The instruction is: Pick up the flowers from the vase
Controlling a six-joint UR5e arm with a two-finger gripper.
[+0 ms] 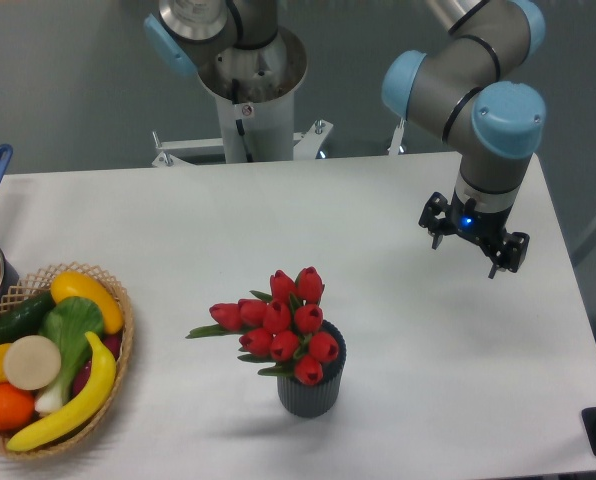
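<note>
The gripper (475,243) hangs over the right part of the tabletop (398,210), pointing down, its two fingers set apart with nothing between them, so it is wide and empty. The flowers (281,325) stand well off to its left and nearer the camera, seated in the vase (311,393). The stems are tucked into the round mouth, which holds the bunch upright while the red buds and a few leaves spill out wider than the rim. That spread probably means a grasp from above must close on the bunch low, near the mouth. Farther left of the gripper, a basket (118,310) of fruit and vegetables sits at the tabletop's edge, well apart from the vase.
</note>
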